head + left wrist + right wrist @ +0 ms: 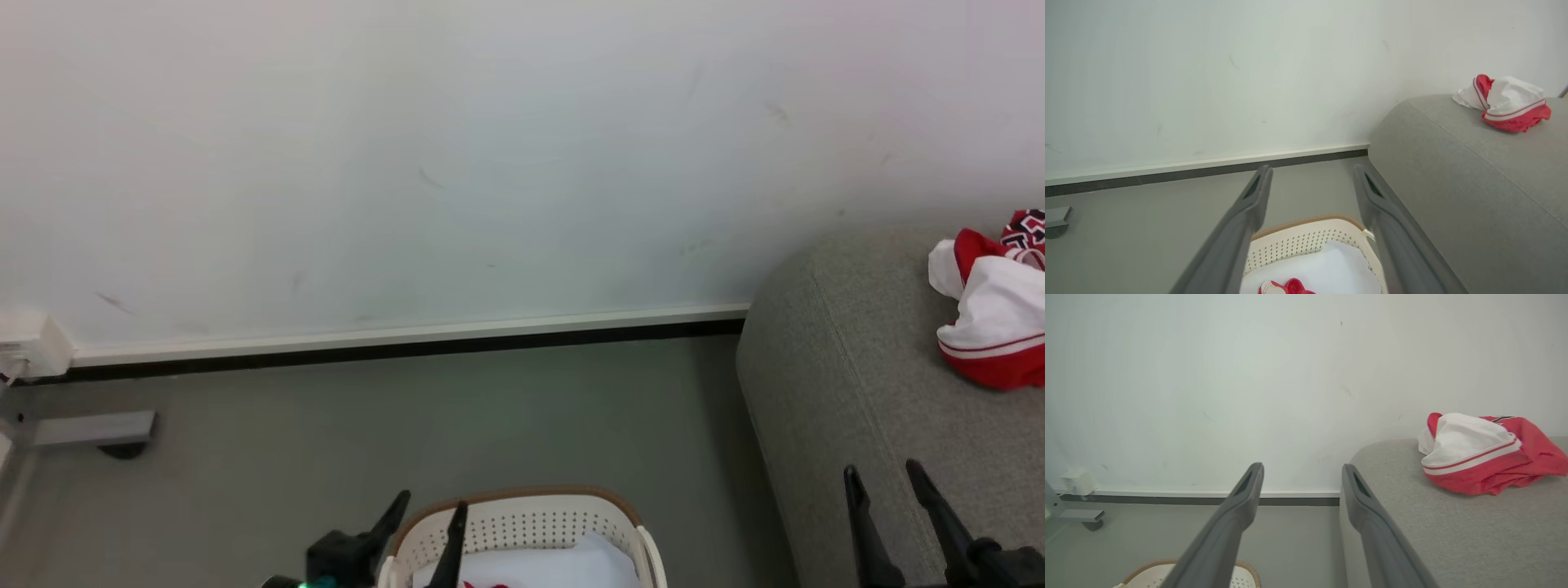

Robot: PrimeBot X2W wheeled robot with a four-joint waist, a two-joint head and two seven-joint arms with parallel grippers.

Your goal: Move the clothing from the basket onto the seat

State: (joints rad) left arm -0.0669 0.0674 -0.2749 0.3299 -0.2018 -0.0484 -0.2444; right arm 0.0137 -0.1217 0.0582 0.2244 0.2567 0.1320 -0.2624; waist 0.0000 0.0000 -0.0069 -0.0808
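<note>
1. The white wall stands behind the seat, with a pale skirting board along its foot.
2. The grey floor spreads out to the left of the seat.
3. The seat is grey woven fabric with a rounded corner and a stitched seam.
4. The basket stands on the floor just left of the seat. It is cream with perforated sides and a brown rim, and a white cloth lies inside it.
5. A bundle of clothing, red with a white panel and stripes, lies crumpled on top of the seat towards the wall, well apart from both grippers.
6. The right gripper hangs over the seat's near left edge, its fingers spread wide with nothing between them.
7. The left gripper is left of the seat, above the basket's left rim, its fingers also wide apart and empty.
8. A red piece of clothing with white trim lies on the white cloth in the basket.
9. A small white box sits on the wall far left of the seat.
</note>
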